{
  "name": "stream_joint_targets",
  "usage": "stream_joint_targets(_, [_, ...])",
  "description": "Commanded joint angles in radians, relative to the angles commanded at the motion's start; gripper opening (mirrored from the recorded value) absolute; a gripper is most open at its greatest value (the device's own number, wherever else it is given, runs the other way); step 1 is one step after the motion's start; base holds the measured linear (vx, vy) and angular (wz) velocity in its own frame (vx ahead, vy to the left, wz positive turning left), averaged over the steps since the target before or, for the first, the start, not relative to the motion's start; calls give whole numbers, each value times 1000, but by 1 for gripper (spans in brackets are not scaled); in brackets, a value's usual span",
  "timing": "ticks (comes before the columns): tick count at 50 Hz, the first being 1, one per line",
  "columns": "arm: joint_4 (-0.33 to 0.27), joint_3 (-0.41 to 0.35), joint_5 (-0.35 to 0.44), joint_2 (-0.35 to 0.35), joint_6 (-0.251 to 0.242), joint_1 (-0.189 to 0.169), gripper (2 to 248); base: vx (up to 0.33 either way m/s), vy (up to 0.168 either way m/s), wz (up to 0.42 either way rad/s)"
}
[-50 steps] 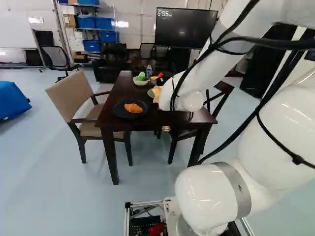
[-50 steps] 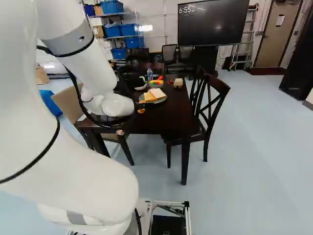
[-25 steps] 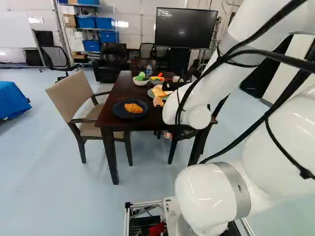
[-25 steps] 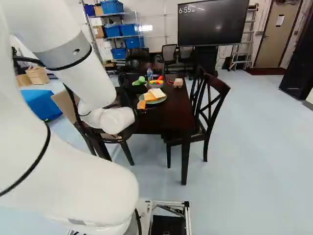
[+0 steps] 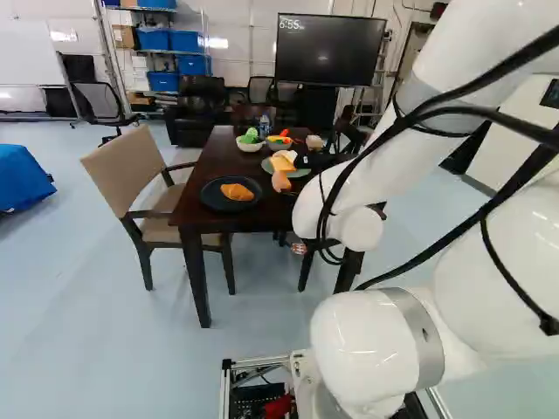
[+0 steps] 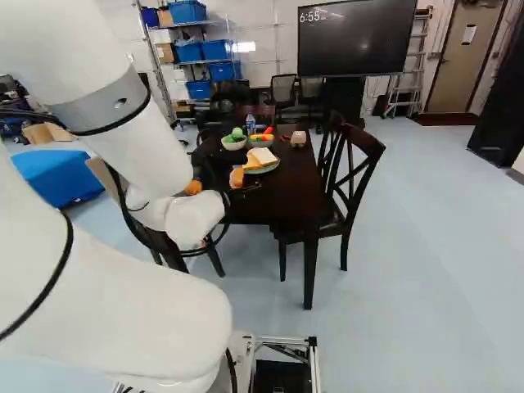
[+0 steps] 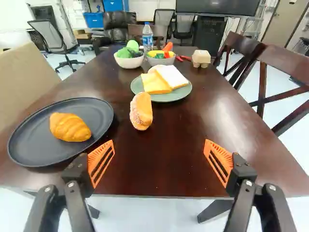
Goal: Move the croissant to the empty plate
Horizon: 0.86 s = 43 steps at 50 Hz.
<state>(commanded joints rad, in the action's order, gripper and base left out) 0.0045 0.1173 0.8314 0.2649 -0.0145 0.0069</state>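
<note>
The gripper (image 7: 160, 142) is spread wide, and nothing is held between its fingers. Beside it, the croissant (image 7: 70, 127) is carried by the dark plate (image 7: 29, 145), with nothing else on it; no bare plate can be made out, so the move may already be done. Should a lift be wanted, the croissant is best taken across its narrow middle, clear of the tapered ends. It is judged light and slightly soft, likely a toy, and smooth enough to roll if pinched off-centre; a gentle squeeze is advised. The raised plate rim could be knocked by a low finger.

Ahead of the gripper, an orange roll (image 7: 141, 112) is set on the table (image 7: 169, 164), near the green plate (image 7: 178, 94), where bread (image 7: 171, 76) and cheese (image 7: 154, 84) are laid. Farther off, two bowls (image 7: 129, 63) and a bottle (image 7: 147, 38) are seen, away from the croissant.
</note>
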Motion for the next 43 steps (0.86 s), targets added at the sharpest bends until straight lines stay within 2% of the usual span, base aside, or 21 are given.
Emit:
stream_joint_targets(19, [-4,-27,38,13,13,-6,247,0,0,0])
stream_joint_targets(43, [-5,-30,41,14,14,-7,247,0,0,0])
